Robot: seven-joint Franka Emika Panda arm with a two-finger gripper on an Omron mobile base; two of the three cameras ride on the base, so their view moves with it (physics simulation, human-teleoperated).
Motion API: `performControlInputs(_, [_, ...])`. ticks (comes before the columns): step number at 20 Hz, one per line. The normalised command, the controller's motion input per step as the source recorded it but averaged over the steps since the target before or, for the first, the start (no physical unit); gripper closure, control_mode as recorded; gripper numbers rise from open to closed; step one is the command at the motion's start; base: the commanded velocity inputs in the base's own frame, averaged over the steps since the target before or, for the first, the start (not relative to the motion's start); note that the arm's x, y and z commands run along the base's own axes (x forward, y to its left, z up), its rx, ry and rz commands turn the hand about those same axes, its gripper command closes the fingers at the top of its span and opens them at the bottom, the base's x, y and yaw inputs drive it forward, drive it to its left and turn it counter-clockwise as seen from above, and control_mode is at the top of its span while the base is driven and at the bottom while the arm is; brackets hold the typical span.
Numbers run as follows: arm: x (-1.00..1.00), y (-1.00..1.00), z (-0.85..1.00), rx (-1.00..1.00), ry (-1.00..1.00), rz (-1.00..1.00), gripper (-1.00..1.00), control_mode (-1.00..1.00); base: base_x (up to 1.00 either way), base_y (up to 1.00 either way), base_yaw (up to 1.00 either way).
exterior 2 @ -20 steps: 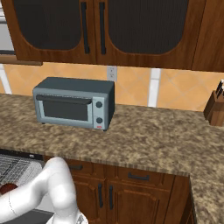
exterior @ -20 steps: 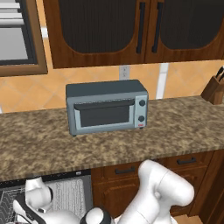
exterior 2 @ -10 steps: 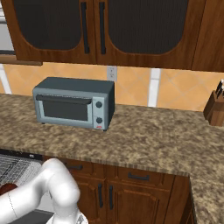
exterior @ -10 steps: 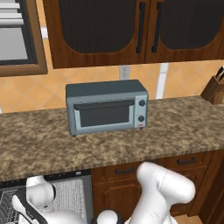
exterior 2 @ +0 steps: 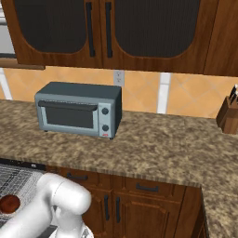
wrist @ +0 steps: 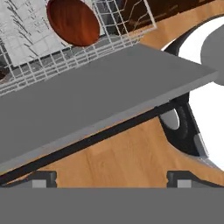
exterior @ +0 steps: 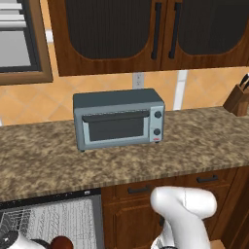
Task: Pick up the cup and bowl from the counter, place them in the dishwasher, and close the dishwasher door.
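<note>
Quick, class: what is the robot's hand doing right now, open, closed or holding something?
Hand: open and holding nothing, its tips wide apart below the dishwasher door.

The arm [exterior: 182,214] bends low and leftward, its fingers [wrist: 43,178] spread wide apart.

Speckled granite counter [exterior: 44,160], white wire dishwasher [wrist: 39,52] rack, glossy reddish-brown bowl [wrist: 73,22]

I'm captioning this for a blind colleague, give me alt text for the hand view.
An open flat grey dishwasher door slants across the frame, its dark bar handle beneath it. Behind it, a round reddish-brown bowl sits in the white wire rack; wooden floor lies below.
</note>
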Motion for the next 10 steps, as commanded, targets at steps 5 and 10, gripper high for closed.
performControlInputs(5, [-1.0, -0.34, 0.71, 0.0, -0.34, 0.24, -1.0, -1.0, 0.0, 0.0, 0.0])
performControlInputs(10, [-1.0, -0.55, 0.15, 0.0, -0.33, 0.29, -1.0, -1.0, 0.0, 0.0, 0.0])
